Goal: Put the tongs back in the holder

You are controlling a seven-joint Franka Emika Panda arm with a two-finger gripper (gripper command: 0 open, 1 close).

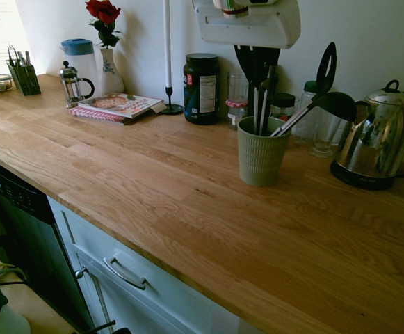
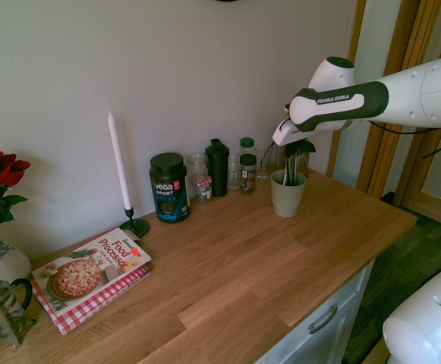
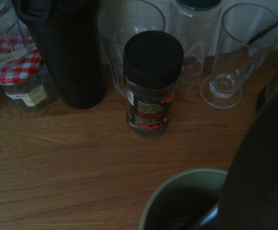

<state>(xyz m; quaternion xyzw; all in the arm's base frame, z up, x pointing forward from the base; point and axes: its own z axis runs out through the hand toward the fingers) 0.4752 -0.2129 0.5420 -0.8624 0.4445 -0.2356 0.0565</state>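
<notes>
The sage-green ribbed holder [image 1: 260,158] stands on the wooden counter, in front of the jars. The tongs [image 1: 262,110] stand upright in it, their silvery arms reaching down inside. My gripper [image 1: 259,78] hangs straight above the holder, shut on the tongs' upper end. In the second exterior view the gripper [image 2: 294,152] sits just over the holder [image 2: 288,194], with the tongs [image 2: 288,173] showing between them. The wrist view shows the holder's rim [image 3: 163,192] and a dark blurred shape rising at the right.
A black ladle [image 1: 335,104] leans out of the holder toward a steel kettle [image 1: 373,139]. Jars, glasses and a dark tub [image 1: 201,88] line the wall behind. A candlestick [image 1: 167,56], a cookbook [image 1: 118,106] and a vase stand further left.
</notes>
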